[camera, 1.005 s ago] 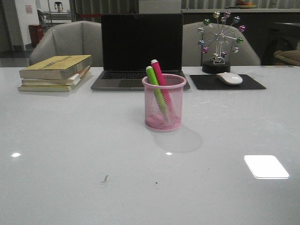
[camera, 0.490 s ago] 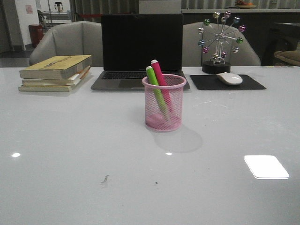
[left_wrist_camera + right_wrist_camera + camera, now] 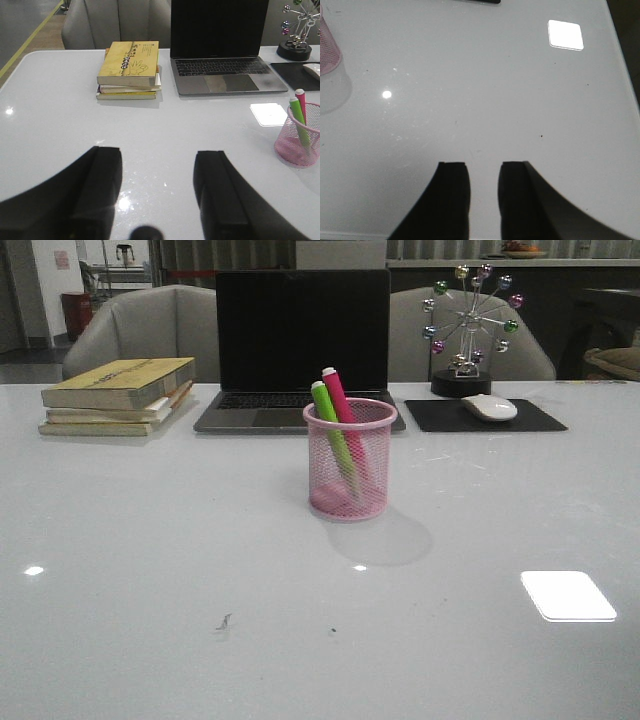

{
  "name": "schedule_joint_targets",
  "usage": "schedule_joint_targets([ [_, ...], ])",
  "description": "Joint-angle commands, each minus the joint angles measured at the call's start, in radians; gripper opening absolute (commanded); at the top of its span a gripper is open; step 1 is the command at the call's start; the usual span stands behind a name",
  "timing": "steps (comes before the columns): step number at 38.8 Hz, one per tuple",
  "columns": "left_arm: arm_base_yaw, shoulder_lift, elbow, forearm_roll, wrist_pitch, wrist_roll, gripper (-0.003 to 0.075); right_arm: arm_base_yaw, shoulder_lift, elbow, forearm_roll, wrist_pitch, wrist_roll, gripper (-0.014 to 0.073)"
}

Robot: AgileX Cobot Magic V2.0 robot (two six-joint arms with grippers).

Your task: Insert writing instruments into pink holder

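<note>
Pink holder (image 3: 350, 460): stands upright on the white counter (image 3: 150, 540), in front of the laptop (image 3: 300, 340) and well apart from both arms; in the left wrist view it sits off toward the laptop's side of the counter.
Green marker (image 3: 330, 435): inside the holder, leaning, cap end above the rim.
Pink marker (image 3: 340, 405): inside the holder, just beside the green one, leaning the same way, its pale tip highest.
Task state: both of the 2 markers appear already in the cup, so the job looks done.
Left claw (image 3: 157, 187): part open, empty, hovering over bare counter.
Right claw (image 3: 484, 190): fingers apart by a narrow gap, nothing between them, over bare counter; only the holder's edge shows in a corner of its view.
Holder handling: thin wire mesh, probably light and easy to tip or slide on the glossy top; the solid rim or base looks like the stiffest place to grip, the mesh wall may dent under a hard squeeze.
Marker handling: short, thick, rigid plastic barrels, likely light and smooth; best pinched across the barrel just above the rim, where it is exposed.
Risk: pulling on a leaning marker could drag the light cup over.
Surroundings: stack of books (image 3: 120, 395), mouse (image 3: 490, 407) on a dark pad.
</note>
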Motion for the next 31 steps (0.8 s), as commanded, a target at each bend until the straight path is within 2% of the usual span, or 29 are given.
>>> schedule_joint_targets([
  [1,0.002,0.003,-0.028,-0.018,-0.087,-0.003,0.0405,-0.005,-0.001,-0.029,-0.016,-0.05,-0.007,0.019],
  [8,0.002,0.003,-0.028,-0.018,-0.087,-0.003,0.0405,-0.005,-0.001,-0.029,0.006,-0.031,-0.007,0.0018],
  [23,0.002,0.003,-0.028,-0.018,-0.087,-0.003,0.0405,-0.005,-0.001,-0.029,0.186,-0.048,-0.007,0.0024],
  [31,0.002,0.003,-0.028,-0.018,-0.087,-0.003,0.0405,-0.005,-0.001,-0.029,0.188,-0.045,-0.007,0.0024],
])
